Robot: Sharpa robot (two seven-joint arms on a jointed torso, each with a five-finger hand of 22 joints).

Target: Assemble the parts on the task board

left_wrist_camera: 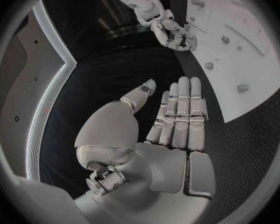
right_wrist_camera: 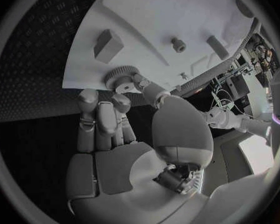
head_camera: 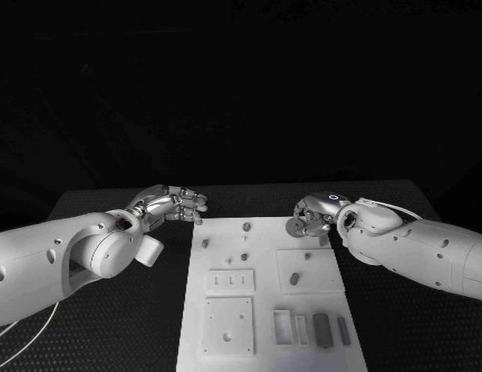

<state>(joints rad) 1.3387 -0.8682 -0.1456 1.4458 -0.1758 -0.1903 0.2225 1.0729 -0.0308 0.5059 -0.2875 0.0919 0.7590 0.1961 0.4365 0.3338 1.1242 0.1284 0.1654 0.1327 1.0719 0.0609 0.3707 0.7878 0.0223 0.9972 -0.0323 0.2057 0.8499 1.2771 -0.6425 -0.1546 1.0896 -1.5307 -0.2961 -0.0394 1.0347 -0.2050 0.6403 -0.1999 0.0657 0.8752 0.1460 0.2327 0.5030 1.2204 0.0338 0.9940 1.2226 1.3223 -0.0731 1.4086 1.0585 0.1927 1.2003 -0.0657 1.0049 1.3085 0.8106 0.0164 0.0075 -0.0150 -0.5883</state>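
Task board (head_camera: 273, 294), a white plate, lies in the middle of the black desk (head_camera: 408, 325) in the head view, running from the near edge toward the far side between the two arms. Small grey parts sit on it: a peg (head_camera: 246, 226) near its far end, a short block (head_camera: 294, 278) on a raised square at the right, and two dark bars (head_camera: 322, 328) lying beside empty white frames near the near right corner. The left hand (head_camera: 174, 204) hangs over the desk just beside the board's far left corner, fingers loosely bent and holding nothing. The right hand (head_camera: 311, 217) is at the board's far right edge, about to pinch a round toothed gear (head_camera: 298, 226) between thumb and fingertips.

From the left wrist, the left hand (left_wrist_camera: 171, 119) appears released, its fingers (left_wrist_camera: 185, 109) straight and side by side with the thumb apart, over the dark desk (left_wrist_camera: 252, 134) beside the white board (left_wrist_camera: 239, 59). Beyond it, the right hand (left_wrist_camera: 174, 35) reaches to the board's edge, fingers bunched together.

From the right wrist, the right hand (right_wrist_camera: 115, 129) is about to grasp the gear (right_wrist_camera: 120, 76), thumb and curled fingertips still apart around the toothed disc right at the board's (right_wrist_camera: 159, 15) edge. On the board near it are a grey block (right_wrist_camera: 107, 45), a small peg (right_wrist_camera: 178, 45) and another grey piece (right_wrist_camera: 216, 44).
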